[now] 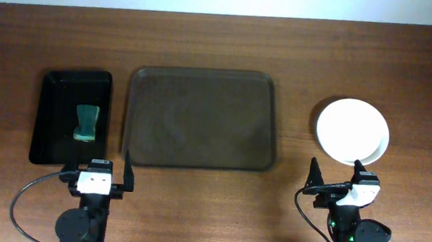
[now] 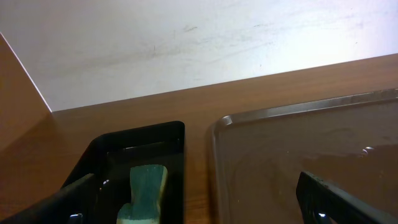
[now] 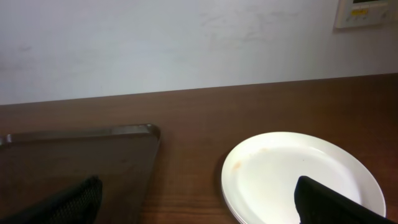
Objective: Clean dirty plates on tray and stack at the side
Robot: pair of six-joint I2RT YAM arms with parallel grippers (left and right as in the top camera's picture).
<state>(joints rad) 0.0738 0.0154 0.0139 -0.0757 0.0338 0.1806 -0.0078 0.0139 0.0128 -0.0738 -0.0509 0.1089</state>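
Plates (image 1: 352,131) sit on the wooden table (image 1: 208,214) just beyond the right gripper (image 1: 339,175), well right of the tray (image 1: 200,120). Nearest the camera's base, both arms rest at the table's near edge. The right gripper's black fingers (image 3: 339,199) are spread wide and hold nothing, one tip reaching over the plates' near rim without clearly touching. The left gripper (image 1: 96,167) is likewise spread wide and empty-handed, its fingers (image 2: 339,199) framing the gap between the two trays. The plates are round, white, smooth and shallow, stacked with a lower rim peeking out at the near side. The tray is a dark brown rectangle with rounded corners and a low rim, matte and faintly streaked. Left of it lies a narrower glossy black tray (image 1: 51,122) holding a green sponge (image 1: 87,122) with a paler layer. Farthest, a scuffed white wall (image 2: 186,43).
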